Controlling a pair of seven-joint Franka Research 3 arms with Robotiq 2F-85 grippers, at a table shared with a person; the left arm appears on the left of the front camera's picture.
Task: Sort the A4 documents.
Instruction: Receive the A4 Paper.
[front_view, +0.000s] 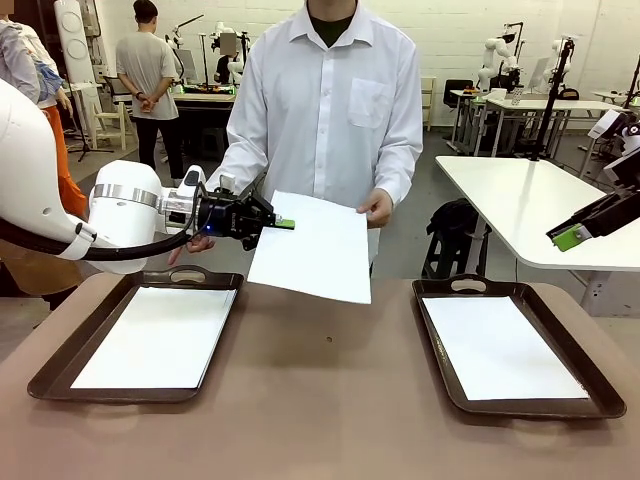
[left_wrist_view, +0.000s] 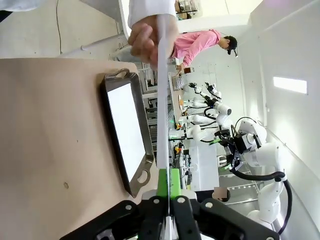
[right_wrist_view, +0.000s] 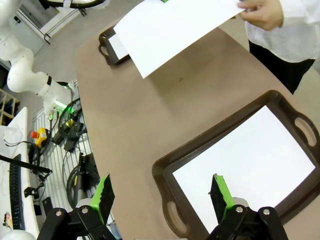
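Left gripper (front_view: 284, 223) clamps one edge of an A4 sheet (front_view: 312, 246) held above the surface (front_view: 330, 400), the person's hand (front_view: 377, 207) on its far edge; right gripper (right_wrist_view: 162, 192) hangs spread over the right tray (front_view: 600, 375).

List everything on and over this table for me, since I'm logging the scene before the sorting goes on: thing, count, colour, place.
A4 documents: three, white; one in the left tray, one in the right tray, one held in the air over the table's far middle.
Trays: two, dark brown, handled; left tray and right tray.
Table: one, brown.
Person's hand: holds the airborne sheet's far right edge.
Left gripper: black, green pads, shut on the airborne sheet's left edge.
Right gripper: black, green pads, open, above the right tray.
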